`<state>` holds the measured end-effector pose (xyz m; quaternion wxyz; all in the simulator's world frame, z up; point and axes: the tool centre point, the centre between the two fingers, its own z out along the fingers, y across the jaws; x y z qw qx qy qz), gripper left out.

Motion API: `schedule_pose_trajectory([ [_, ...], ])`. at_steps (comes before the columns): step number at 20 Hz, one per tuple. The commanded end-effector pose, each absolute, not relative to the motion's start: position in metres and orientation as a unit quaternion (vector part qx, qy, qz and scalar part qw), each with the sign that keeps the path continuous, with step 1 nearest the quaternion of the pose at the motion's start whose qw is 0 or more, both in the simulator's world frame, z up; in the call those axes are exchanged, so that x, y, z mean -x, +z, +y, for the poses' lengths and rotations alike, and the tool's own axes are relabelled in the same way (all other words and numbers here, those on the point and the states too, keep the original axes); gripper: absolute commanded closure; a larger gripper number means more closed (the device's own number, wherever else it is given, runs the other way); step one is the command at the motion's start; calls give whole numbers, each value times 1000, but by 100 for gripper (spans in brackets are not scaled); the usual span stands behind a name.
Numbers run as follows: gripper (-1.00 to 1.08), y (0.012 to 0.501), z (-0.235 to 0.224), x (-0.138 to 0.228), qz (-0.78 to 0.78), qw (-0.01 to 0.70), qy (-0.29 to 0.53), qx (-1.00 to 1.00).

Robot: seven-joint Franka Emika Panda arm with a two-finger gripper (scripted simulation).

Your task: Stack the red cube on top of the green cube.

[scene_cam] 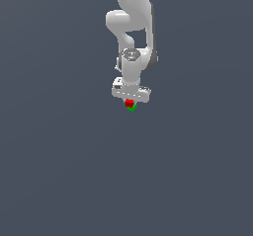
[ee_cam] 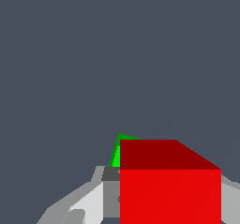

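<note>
The small bright red plain-faced cube (ee_cam: pixel 169 190) sits between the fingers of the white robot gripper (scene_cam: pixel 130 99), directly beneath the palm. In the wrist view it fills the near foreground, with a pale grey finger (ee_cam: pixel 86 202) flanking it; the gripper appears clenched on the cube, though actual pad contact is not visible.

The small bright green plain-faced cube (scene_cam: pixel 131 108) lies just below and partly behind the red one. Only 1 corner of it shows in the wrist view, past the red cube's far edge. Whether the 2 cubes touch cannot be determined. In the exterior view the green cube sits slightly toward that view's right of the red one.

Assessment: the placing step is in hand. To do it well, the offset should be corrected before release, so the red cube's footprint covers the green top squarely. Descent should be slow and vertical; release only once the faces meet. Opening early, or off-centre, risks the red cube tipping off onto the plain dark grey floor (scene_cam: pixel 59 171).
</note>
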<state>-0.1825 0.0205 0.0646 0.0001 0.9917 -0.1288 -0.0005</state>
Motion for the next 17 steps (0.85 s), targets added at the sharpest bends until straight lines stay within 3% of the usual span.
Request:
schedule_pose_trajectory([
  [1, 108, 63, 27, 189, -129, 0, 0, -992],
  [7, 108, 62, 31, 190, -129, 0, 0, -992],
  [8, -92, 62, 31, 190, -129, 0, 0, -992],
  [17, -92, 62, 31, 190, -129, 0, 0, -992],
])
